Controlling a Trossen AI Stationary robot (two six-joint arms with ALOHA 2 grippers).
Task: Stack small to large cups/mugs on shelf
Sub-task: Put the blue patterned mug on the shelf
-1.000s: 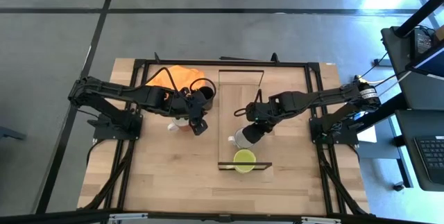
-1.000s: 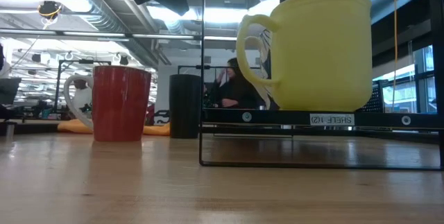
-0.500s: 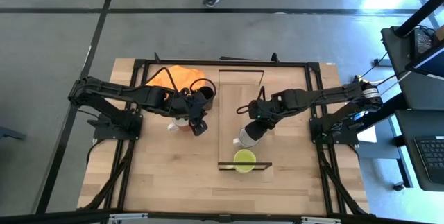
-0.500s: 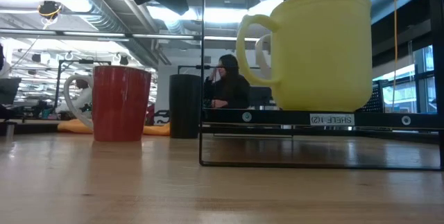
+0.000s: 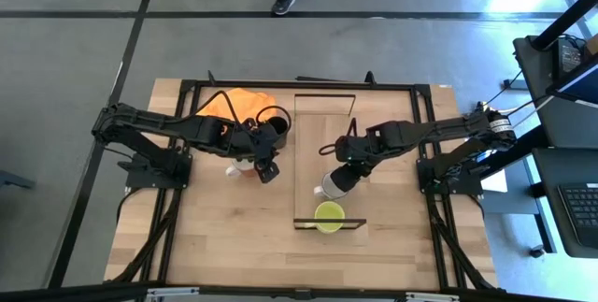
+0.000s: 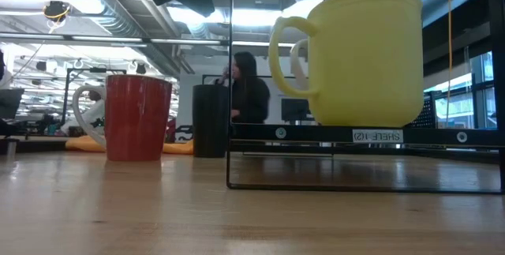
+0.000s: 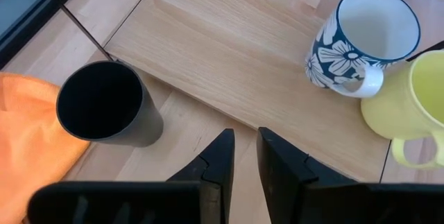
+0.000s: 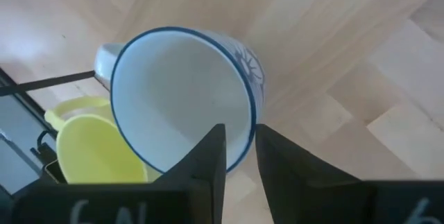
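The white mug [image 5: 331, 185], pinched at its rim by the right gripper [image 5: 344, 173], is now held over the shelf [image 5: 324, 134] at 12 o'clock of the yellow mug [image 5: 328, 216], while the left gripper [image 5: 268, 168] is kept slightly parted and empty.

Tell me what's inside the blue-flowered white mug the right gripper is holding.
The blue-flowered mug shows only a bare white inside. The right gripper pinches its rim, one finger inside, hiding a strip of wall.

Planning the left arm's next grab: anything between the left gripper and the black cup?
Nothing visible. In the left wrist view only bare wood lies between the left gripper and the black cup, which stands beside the orange cloth.
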